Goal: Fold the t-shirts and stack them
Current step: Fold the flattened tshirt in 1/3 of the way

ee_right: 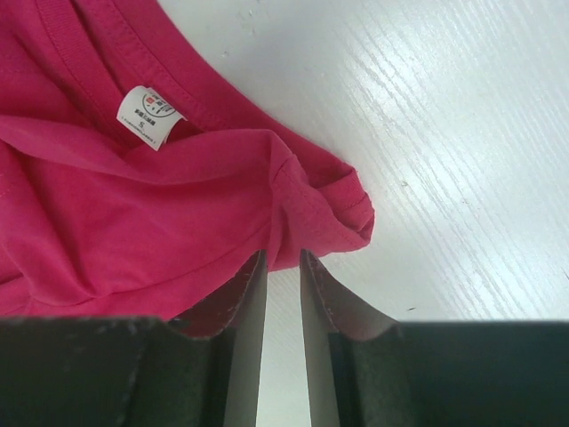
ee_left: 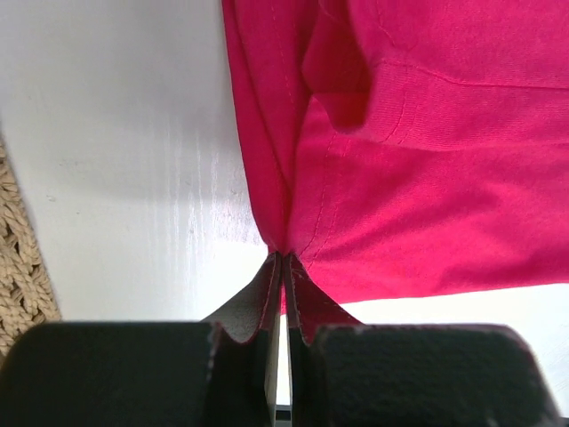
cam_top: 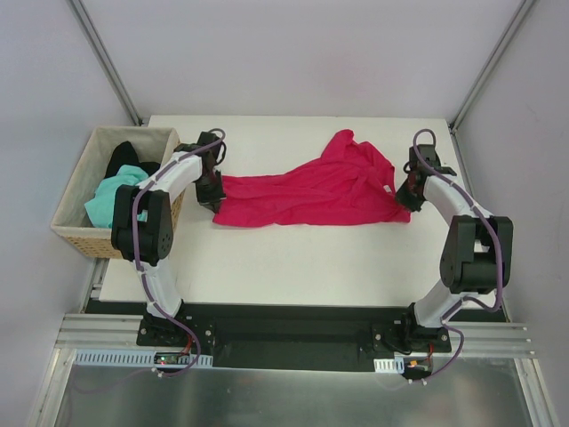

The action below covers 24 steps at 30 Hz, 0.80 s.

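Observation:
The crimson t-shirt (cam_top: 311,191) lies rumpled and stretched across the table between both arms. My left gripper (cam_top: 212,191) is at its left end, shut on a pinch of the shirt's edge (ee_left: 283,258), with the cloth (ee_left: 427,178) fanning away from the tips. My right gripper (cam_top: 411,191) is at the shirt's right end near the collar. Its jaws (ee_right: 283,258) stand slightly apart, bare table showing between them and the crimson cloth (ee_right: 133,222) bunched just past the tips. A mint-green t-shirt (cam_top: 111,200) and a black t-shirt (cam_top: 124,158) sit in the basket.
The tan wicker basket (cam_top: 84,242) stands off the table's left edge, close beside my left arm, and its weave (ee_left: 18,267) shows at the left of the left wrist view. A white size label (ee_right: 149,116) sits inside the collar.

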### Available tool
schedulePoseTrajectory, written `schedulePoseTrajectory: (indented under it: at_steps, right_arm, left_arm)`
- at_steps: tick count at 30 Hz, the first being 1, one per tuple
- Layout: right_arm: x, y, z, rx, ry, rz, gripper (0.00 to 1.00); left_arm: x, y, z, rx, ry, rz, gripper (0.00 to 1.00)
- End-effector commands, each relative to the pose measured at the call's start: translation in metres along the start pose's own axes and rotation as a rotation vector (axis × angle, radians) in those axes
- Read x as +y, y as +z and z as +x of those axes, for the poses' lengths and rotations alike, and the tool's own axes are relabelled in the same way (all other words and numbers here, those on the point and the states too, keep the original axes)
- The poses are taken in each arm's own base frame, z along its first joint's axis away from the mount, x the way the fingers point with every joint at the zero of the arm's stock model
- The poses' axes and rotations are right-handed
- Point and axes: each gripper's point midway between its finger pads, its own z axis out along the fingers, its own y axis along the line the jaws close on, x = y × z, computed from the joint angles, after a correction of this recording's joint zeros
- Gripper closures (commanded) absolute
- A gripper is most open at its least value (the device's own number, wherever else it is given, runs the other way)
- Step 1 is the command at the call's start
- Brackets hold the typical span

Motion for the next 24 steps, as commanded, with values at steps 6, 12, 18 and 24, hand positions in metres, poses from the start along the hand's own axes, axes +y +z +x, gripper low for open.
schedulePoseTrajectory:
  at_steps: [6, 12, 18, 24]
  right_arm:
    - [0.000, 0.019, 0.000, 0.022, 0.040, 0.030, 0.76]
    - [0.002, 0.025, -0.003, 0.018, 0.060, 0.043, 0.94]
    - [-0.006, 0.020, -0.005, -0.012, 0.082, 0.072, 0.99]
    - [-0.013, 0.012, -0.005, -0.031, 0.084, 0.089, 0.99]
  left_arm:
    - [0.005, -0.025, -0.009, -0.027, 0.014, -0.041, 1.00]
    - [0.007, -0.028, -0.011, -0.019, 0.018, -0.061, 1.00]
    - [0.008, -0.034, -0.018, -0.034, 0.017, -0.074, 1.00]
    - [0.010, -0.044, -0.025, -0.056, 0.015, -0.094, 1.00]
